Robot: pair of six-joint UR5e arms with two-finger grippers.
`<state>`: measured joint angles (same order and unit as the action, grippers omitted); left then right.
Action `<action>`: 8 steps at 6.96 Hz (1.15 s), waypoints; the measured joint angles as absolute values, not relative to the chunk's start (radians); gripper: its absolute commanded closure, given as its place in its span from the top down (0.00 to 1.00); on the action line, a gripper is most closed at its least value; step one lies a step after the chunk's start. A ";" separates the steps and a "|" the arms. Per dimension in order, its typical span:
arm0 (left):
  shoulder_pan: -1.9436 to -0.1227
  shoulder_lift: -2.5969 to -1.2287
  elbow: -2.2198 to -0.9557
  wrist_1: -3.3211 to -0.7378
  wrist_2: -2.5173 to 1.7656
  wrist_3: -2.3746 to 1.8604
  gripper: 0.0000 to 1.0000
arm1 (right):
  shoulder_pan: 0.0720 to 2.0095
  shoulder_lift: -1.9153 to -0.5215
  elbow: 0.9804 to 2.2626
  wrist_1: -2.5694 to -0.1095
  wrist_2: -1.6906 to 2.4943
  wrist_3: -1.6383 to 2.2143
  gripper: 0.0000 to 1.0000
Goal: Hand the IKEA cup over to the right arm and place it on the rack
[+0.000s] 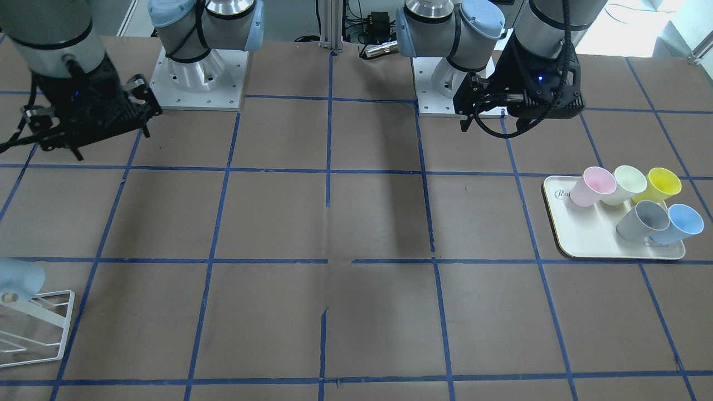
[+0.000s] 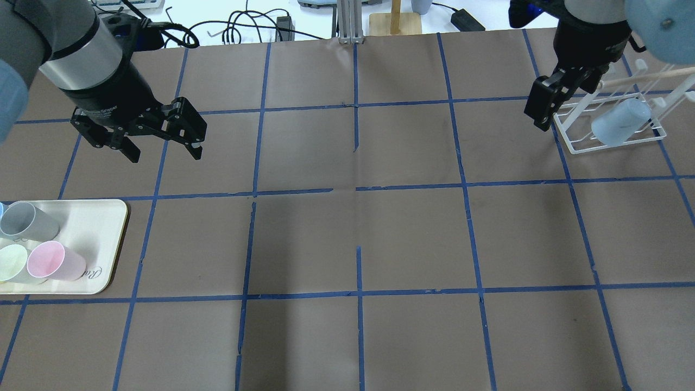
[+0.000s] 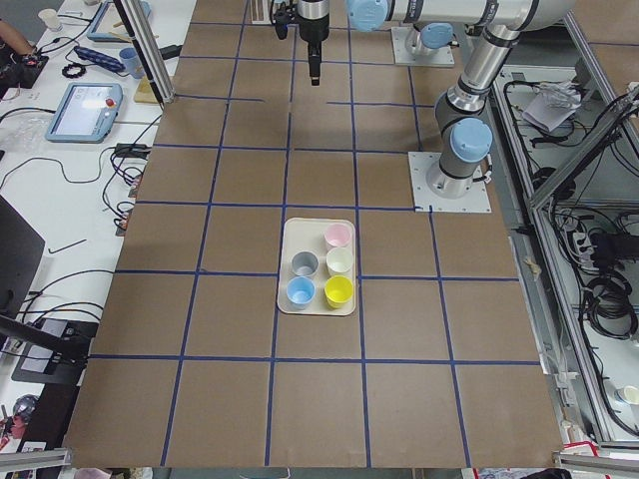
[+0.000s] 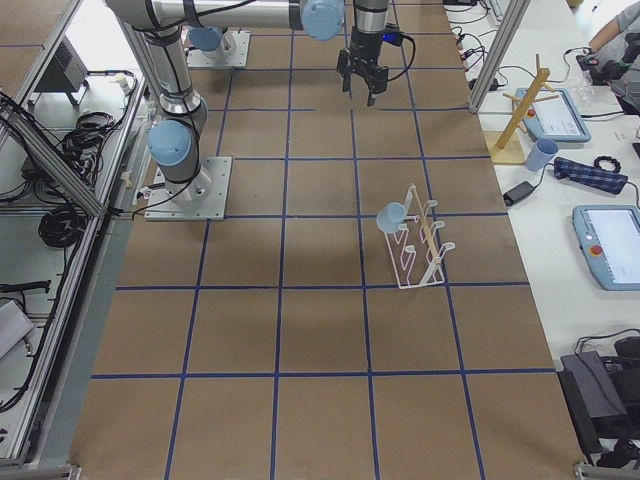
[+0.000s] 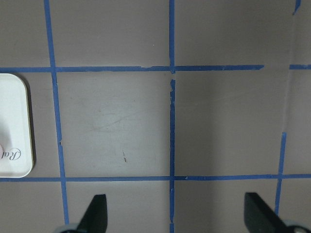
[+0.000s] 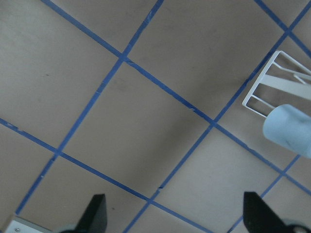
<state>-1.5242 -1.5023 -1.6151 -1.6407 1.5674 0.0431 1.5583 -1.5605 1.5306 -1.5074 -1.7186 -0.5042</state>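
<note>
One pale sky-blue IKEA cup (image 2: 619, 123) hangs tilted on a rod of the white wire rack (image 2: 575, 145) at the far right; it also shows in the right wrist view (image 6: 289, 135) and the front view (image 1: 19, 278). A second like cup (image 1: 682, 223) stands on the cream tray (image 1: 590, 239). My right gripper (image 2: 544, 117) hovers just left of the rack, open and empty (image 6: 177, 216). My left gripper (image 2: 160, 144) is open and empty (image 5: 175, 218), above the table beyond the tray.
The tray (image 2: 103, 239) at the left edge also holds a pink cup (image 1: 593, 186), a pale green cup (image 1: 626, 184), a yellow cup (image 1: 663, 184) and a grey cup (image 1: 646, 220). Brown paper with a blue tape grid covers the table.
</note>
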 measured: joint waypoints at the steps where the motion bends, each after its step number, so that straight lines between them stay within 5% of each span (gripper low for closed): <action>1: -1.525 -1.497 -1.624 -1.640 1.566 0.043 1.00 | 1.571 -1.605 1.573 -1.523 -1.648 -0.347 1.00; 8: -1.524 -1.476 -1.652 -1.630 1.574 0.044 1.00 | 1.565 -1.465 1.424 -1.535 -1.590 -0.085 1.00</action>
